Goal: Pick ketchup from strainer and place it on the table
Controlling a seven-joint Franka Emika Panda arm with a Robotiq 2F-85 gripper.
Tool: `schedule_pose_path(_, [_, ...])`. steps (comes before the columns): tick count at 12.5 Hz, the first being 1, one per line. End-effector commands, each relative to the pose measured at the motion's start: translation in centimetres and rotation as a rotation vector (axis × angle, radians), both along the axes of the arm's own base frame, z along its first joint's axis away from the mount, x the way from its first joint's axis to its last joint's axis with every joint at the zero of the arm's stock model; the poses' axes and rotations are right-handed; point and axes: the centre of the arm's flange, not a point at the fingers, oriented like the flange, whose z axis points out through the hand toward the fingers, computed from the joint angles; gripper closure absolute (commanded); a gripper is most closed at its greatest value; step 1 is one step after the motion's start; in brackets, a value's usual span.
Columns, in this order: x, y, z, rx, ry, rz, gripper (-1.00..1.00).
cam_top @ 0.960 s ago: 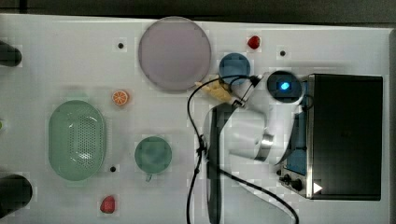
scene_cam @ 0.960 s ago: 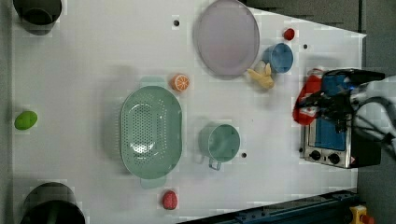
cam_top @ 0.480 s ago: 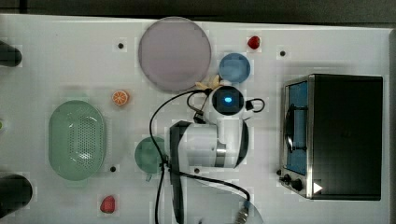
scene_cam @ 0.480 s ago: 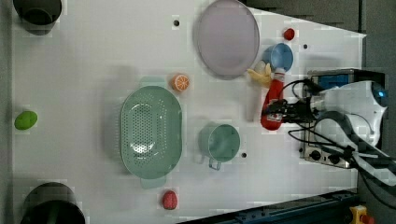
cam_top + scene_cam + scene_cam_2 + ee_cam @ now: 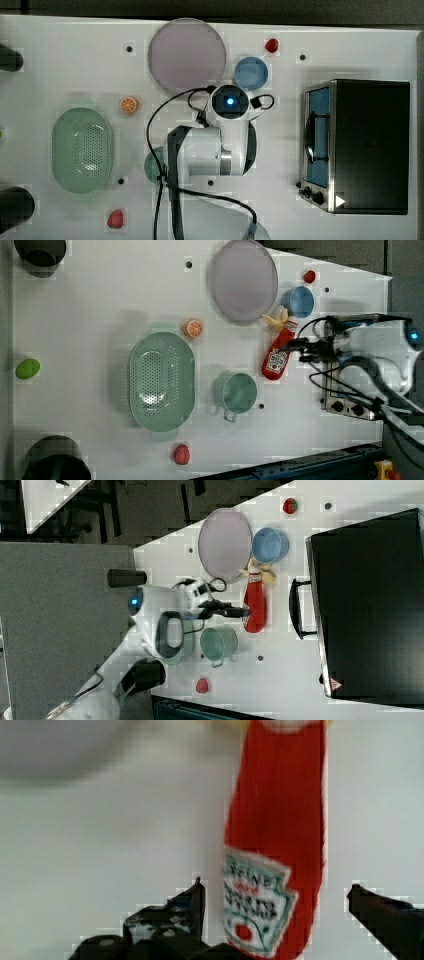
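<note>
Table (image 5: 100, 300) is flat white with small black dots. Strainer (image 5: 161, 382) is a pale green perforated oval, empty. Ketchup (image 5: 278, 353) is a matte red fabric bottle with a printed label, lying on its side on the table, well apart from the strainer, just beside the teal mug (image 5: 236, 392), cap by the yellow banana toy (image 5: 276, 319). Gripper (image 5: 275, 907) is spread wide, one finger either side of the bottle, gaps on both (wrist view). Risks, my read: the rounded bottle may roll if a finger (image 5: 192, 902) clips it on retreat, or nudge the mug.
</note>
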Motion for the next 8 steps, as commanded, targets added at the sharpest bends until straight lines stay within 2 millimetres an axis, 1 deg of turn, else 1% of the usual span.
schedule_pose_path(1, [5.5,-3.1,14.8,-0.030,-0.225,-0.084,-1.00])
schedule_pose_path(3, [6.8,-3.4,19.7,-0.036,-0.206,-0.228,-1.00])
schedule_pose_path(5, [7.5,-3.5,24.1,-0.041,-0.186,-0.352,-1.00])
schedule_pose_path(6, [7.5,-3.4,26.0,-0.046,-0.160,-0.378,-1.00])
schedule_pose_path(8, [7.1,-3.2,29.2,-0.054,-0.102,-0.380,-1.00])
